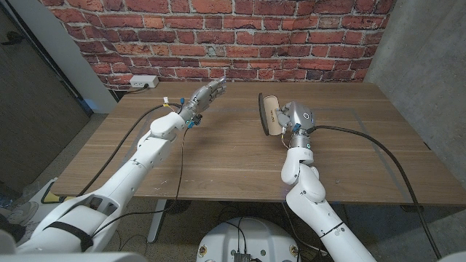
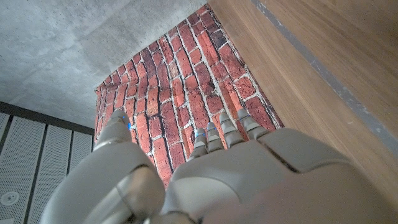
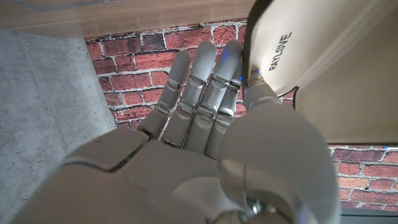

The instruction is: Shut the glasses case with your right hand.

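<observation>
Over the wooden table [image 1: 218, 156], the right hand [image 1: 295, 116] holds the open glasses case [image 1: 268, 114]; the left hand [image 1: 206, 95] hovers released.

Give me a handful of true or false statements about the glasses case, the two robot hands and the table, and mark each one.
1. The glasses case is open. True.
2. The right hand is holding the case. True; in the right wrist view its fingers reach up alongside the cream lining.
3. The left hand holds the case. False; it is empty, fingers extended, off to the case's left.
4. The case stands on the floor. False; it is held over the wooden table.
5. A brick wall is behind the table. True.
</observation>
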Controlling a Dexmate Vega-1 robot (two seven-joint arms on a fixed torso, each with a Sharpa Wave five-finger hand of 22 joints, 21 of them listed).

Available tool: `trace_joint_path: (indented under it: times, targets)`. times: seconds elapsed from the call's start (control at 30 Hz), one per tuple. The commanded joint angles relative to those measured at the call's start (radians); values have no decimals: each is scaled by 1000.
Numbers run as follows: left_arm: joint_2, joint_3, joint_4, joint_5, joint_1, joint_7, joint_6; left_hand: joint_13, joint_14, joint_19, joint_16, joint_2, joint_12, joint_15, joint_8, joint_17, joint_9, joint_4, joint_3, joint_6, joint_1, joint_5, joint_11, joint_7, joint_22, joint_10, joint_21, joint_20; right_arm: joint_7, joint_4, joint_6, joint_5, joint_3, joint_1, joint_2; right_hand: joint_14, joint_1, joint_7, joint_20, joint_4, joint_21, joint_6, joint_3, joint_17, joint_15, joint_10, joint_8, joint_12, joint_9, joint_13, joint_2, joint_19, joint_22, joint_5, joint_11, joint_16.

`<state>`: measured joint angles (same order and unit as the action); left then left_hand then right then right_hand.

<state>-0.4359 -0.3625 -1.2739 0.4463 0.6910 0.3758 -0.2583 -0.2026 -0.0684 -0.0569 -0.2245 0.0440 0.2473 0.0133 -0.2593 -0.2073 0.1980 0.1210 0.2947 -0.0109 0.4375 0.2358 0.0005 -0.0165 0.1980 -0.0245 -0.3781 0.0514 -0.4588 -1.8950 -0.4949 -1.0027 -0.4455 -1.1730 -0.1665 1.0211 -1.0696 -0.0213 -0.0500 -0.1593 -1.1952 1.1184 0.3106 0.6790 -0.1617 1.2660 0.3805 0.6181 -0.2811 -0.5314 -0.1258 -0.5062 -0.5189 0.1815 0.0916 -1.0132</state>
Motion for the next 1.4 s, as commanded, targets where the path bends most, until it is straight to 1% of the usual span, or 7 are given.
trace_joint_path:
  times: [0.03, 0.33, 0.4, 0.63, 0.9, 1.27, 1.4]
  targets:
    - [-16, -34, 43, 31, -50, 185, -29, -4, 6, -3, 4, 15, -5, 2, 7, -3, 6, 10, -4, -8, 13, -5, -2, -6, 1, 3, -3, 10, -144, 30, 109, 71, 18, -9, 30, 13, -18, -3, -67, 5, -11, 13, 7, 6, -65, 10, 3, 8, -6, -3, -2, 7, 1, 5, 5, 2]
    - [-22, -66, 91, 45, -99, 314, -52, -11, 62, -18, 18, 81, -29, -30, 36, -12, 12, 31, -37, -75, 51, 11, 31, -28, 1, 63, 12, 39, -186, 52, 153, 81, 12, 3, 40, 15, -19, -3, -68, 5, -22, 14, 10, 14, -64, 11, 1, 8, -8, -8, 1, 10, 11, 5, 6, 6]
    - [-26, -72, 93, 42, -106, 330, -55, -13, 82, -20, 22, 97, -36, -40, 45, -15, 13, 34, -47, -99, 62, 20, 40, -42, 1, 85, 15, 39, -192, 56, 155, 84, 11, 5, 47, 15, -20, -3, -68, 5, -24, 14, 10, 14, -65, 11, 1, 8, -8, -8, 1, 10, 12, 6, 8, 6]
    - [-31, -94, 103, 24, -127, 367, -74, -18, 126, -27, 28, 124, -49, -67, 59, -20, 17, 40, -73, -154, 94, 47, 67, -68, 1, 144, 25, 48, -237, 76, 207, 102, 9, 12, 55, 17, -21, -3, -68, 6, -31, 15, 12, 17, -65, 14, 0, 8, -10, -9, 2, 13, 18, 6, 5, 9]
    - [-28, -97, 86, 9, -119, 353, -99, -20, 135, -27, 26, 124, -47, -68, 60, -22, 19, 44, -80, -172, 118, 61, 64, -71, 1, 156, 28, 49, -295, 105, 265, 117, 5, 22, 69, 24, -21, -1, -69, 6, -41, 19, 14, 23, -65, 17, -2, 9, -11, -13, 4, 17, 27, 5, 8, 9]
    - [-20, -95, 57, -16, -97, 311, -123, -25, 82, 17, -2, 111, -17, -42, 32, -24, 22, 51, -82, -123, 209, 96, 39, -75, 1, 102, 19, 39, -354, 142, 299, 105, -10, 41, 89, 27, -21, -2, -68, 7, -54, 23, 16, 30, -65, 19, -7, 7, -12, -17, 8, 22, 40, 4, 11, 11]
    - [-21, -96, 36, -24, -88, 298, -115, -26, 89, 11, 1, 119, -20, -43, 38, -25, 23, 51, -89, -141, 229, 107, 43, -78, 1, 113, 24, 55, -362, 155, 297, 93, -20, 51, 90, 29, -21, -3, -69, 7, -59, 24, 17, 34, -65, 20, -9, 6, -13, -17, 8, 24, 46, 4, 13, 10]
